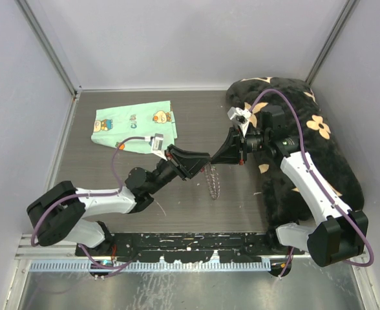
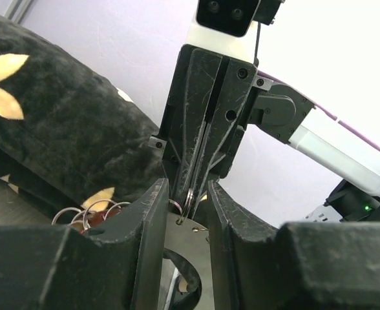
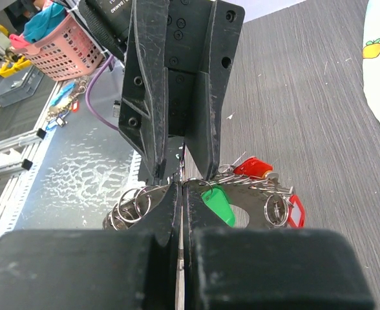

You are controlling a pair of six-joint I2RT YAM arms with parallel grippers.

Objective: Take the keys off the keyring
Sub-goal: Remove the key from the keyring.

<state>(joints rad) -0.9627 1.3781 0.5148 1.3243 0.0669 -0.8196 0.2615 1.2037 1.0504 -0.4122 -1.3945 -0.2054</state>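
The keyring (image 1: 213,183) hangs between my two grippers above the middle of the table. In the left wrist view it is a flat silver plate (image 2: 193,242) with small split rings. My left gripper (image 1: 201,160) is closing on the plate's edges, seen between its fingers (image 2: 148,226). My right gripper (image 1: 221,157) faces it tip to tip and is shut on a small ring and thin silver key at the plate's rim (image 2: 189,200). The right wrist view shows keys with a green head (image 3: 217,203) and red heads (image 3: 253,168), and loose split rings (image 3: 130,205).
A mint-green cartoon-print cloth (image 1: 135,126) lies at the back left. A black cushion with cream flowers (image 1: 313,148) fills the right side under the right arm. Walls close the table on three sides. A pink basket (image 3: 54,51) stands off the table.
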